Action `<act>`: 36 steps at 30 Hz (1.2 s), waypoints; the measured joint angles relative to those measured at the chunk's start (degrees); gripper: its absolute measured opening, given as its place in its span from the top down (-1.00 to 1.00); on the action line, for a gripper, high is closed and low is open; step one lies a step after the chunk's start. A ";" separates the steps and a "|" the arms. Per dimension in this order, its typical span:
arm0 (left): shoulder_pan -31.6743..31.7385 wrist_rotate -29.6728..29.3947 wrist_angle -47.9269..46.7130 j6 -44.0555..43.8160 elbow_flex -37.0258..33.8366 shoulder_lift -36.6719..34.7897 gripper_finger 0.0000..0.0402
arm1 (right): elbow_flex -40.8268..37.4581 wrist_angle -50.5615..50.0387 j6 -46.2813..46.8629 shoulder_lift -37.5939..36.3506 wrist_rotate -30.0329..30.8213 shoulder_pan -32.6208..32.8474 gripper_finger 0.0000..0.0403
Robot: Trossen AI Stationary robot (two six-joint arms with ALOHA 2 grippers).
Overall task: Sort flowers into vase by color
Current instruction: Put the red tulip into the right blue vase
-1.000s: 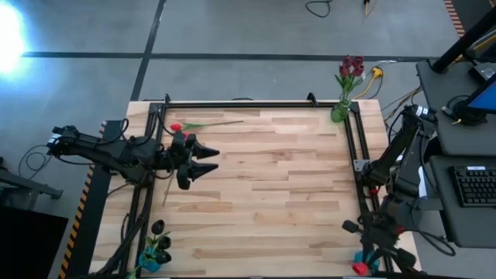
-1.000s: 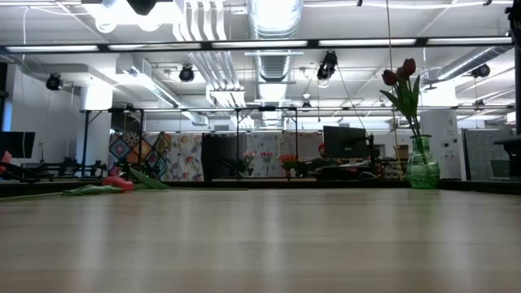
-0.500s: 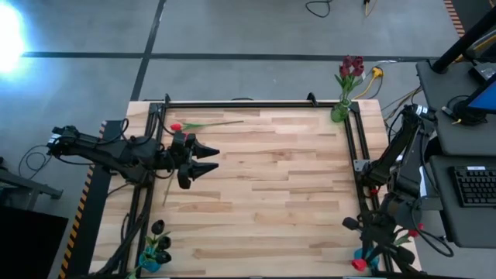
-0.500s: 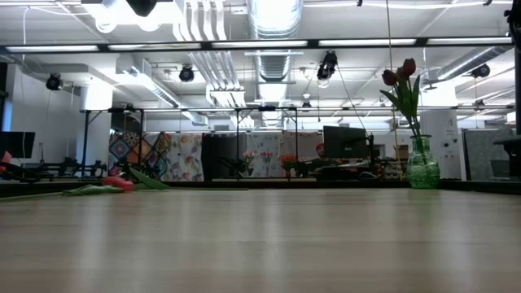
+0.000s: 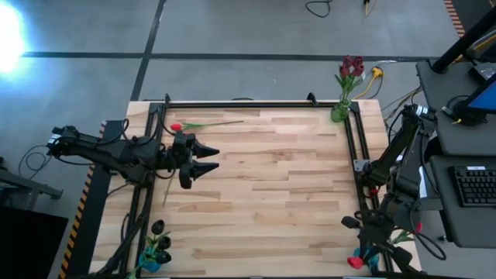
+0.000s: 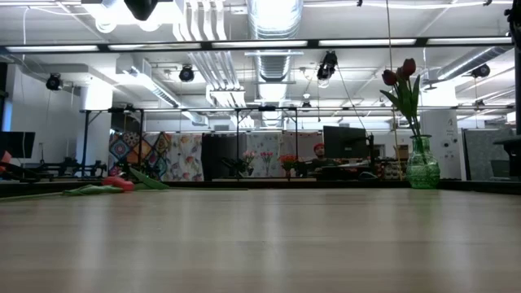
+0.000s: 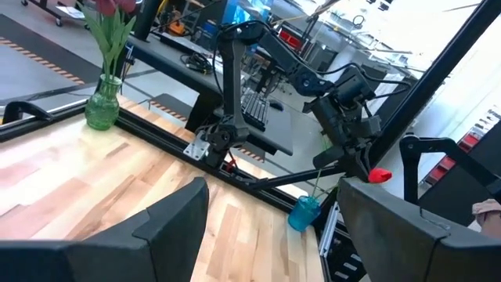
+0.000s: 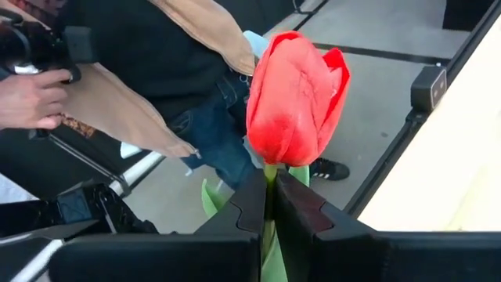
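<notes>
Gripping red tulip [image 8: 297, 86], right pincer [image 8: 270, 205]

red tulip [image 8: 296, 102]: stem hidden below the head by the right gripper [image 8: 270, 205]
blue vase [image 5: 149, 260]: partly hidden by right gripper, high view
person [image 8: 133, 70]: cropped, head out of picture

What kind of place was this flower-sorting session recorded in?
Most likely a large open robotics lab or workshop. The low view shows exposed ceiling ducts and strip lights over distant workstations. The high view shows a wooden table on bare concrete floor, with a keyboard on a desk beside it.
</notes>
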 joint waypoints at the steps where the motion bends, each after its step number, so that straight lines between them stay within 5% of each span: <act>1: 0.05 0.00 0.01 0.00 0.00 0.00 -0.35 | 0.00 -0.14 0.52 0.00 0.00 0.00 0.90; 15: 1.32 0.00 -0.97 0.02 -0.31 -0.07 -0.35 | 4.98 -8.63 4.14 0.04 -0.15 0.02 0.22; 25: 3.36 0.02 -3.05 0.04 -0.31 -0.07 -0.35 | 11.36 -26.28 20.29 0.04 -4.83 0.02 -0.03; 36: 4.09 0.04 -3.13 5.24 -0.31 -0.38 -0.35 | 15.82 -28.38 25.75 0.09 -7.88 0.02 -0.17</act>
